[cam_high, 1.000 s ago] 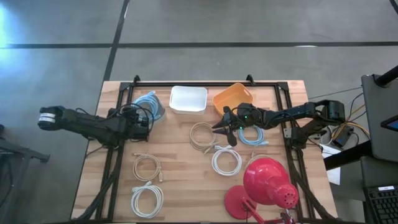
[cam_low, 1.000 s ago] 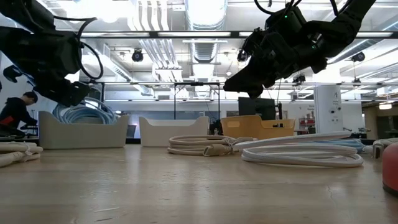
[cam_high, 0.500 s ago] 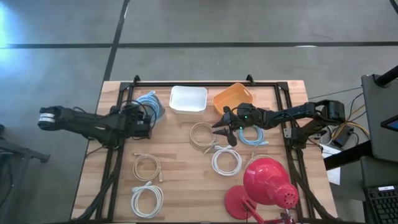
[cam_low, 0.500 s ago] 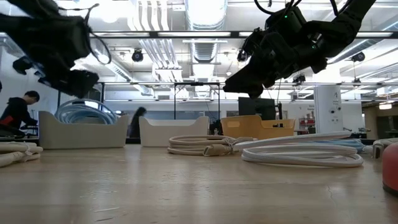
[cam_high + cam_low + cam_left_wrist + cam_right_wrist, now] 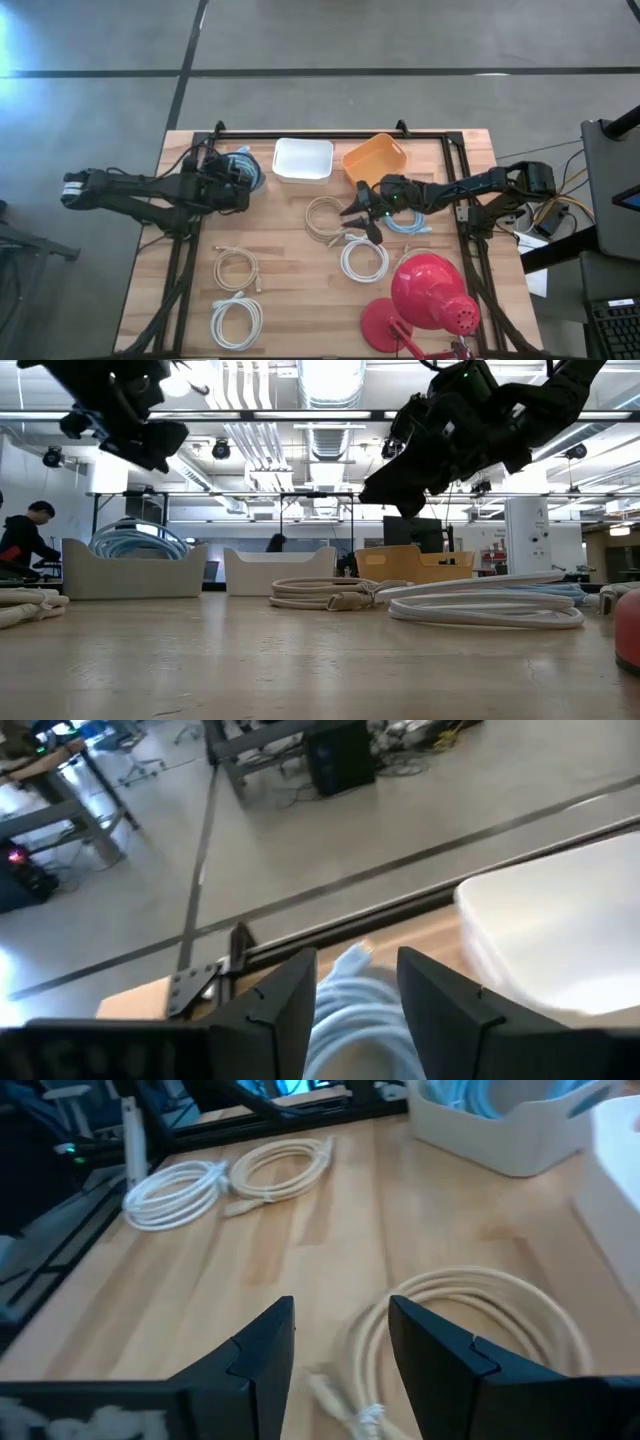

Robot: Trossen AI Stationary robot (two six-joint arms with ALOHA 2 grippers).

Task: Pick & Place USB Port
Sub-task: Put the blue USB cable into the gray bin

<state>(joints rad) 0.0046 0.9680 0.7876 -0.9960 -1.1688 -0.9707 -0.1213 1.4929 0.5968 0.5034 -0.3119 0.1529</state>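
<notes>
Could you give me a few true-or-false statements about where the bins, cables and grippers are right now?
1. The white bin is empty. True.
2. The right gripper holds a cable. False: its fingers are open and empty, above the beige cable.
3. The left gripper is over the blue cable in its bin. True.
4. The orange bin sits left of the white bin. False: it sits to its right.
5. The red lamp stands by the left arm. False: it stands on the right arm's side.
</notes>
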